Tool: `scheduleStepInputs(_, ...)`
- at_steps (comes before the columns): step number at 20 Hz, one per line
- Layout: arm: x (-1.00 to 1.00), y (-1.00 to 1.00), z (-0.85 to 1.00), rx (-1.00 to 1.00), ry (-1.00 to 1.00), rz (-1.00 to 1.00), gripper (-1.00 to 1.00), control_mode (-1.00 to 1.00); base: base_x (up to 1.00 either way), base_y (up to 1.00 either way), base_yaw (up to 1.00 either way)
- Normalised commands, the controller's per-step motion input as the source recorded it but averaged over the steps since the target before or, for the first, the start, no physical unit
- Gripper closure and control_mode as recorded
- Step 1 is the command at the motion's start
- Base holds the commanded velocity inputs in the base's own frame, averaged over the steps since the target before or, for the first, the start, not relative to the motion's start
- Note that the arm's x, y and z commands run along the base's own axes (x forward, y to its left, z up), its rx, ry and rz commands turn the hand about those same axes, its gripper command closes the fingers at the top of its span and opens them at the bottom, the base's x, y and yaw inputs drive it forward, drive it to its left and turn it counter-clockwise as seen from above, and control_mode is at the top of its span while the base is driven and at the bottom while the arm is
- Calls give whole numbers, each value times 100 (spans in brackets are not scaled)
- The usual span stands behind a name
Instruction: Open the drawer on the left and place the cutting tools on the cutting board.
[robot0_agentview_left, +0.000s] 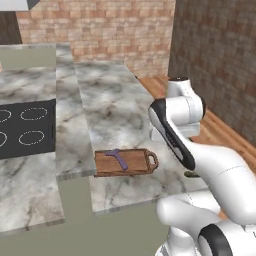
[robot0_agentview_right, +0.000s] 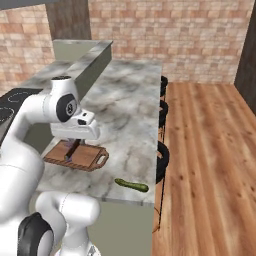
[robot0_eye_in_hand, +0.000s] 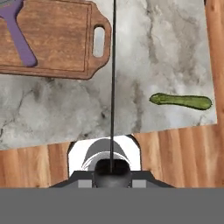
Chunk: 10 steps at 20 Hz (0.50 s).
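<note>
The brown wooden cutting board (robot0_agentview_left: 134, 161) lies on the marble counter, loop handle to the right. A purple angular cutting tool (robot0_agentview_left: 116, 158) rests on its left part and shows in the hand view as well (robot0_eye_in_hand: 19, 37). My gripper (robot0_agentview_right: 73, 149) hangs well above the counter, to the right of the board (robot0_agentview_right: 89, 156), shut on a thin dark knife-like tool. That knife (robot0_eye_in_hand: 113, 87) runs as a thin dark line up the hand view, its blade passing just to the right of the board's handle end (robot0_eye_in_hand: 57, 43). The drawer is out of view.
A green zucchini (robot0_agentview_right: 132, 185) lies near the counter's front right edge, also in the hand view (robot0_eye_in_hand: 180, 101). A black cooktop (robot0_agentview_left: 27, 127) sits on the left counter. Dark stools (robot0_agentview_right: 162, 160) line the counter's edge above the wooden floor (robot0_agentview_right: 210, 165).
</note>
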Motion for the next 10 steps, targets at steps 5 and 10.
scheduleStepInputs(5,29,79,-29,1,5,25,100,-100,0,0,0)
scheduleStepInputs(10,64,35,-44,0,0,15,100,-100,0,0,0)
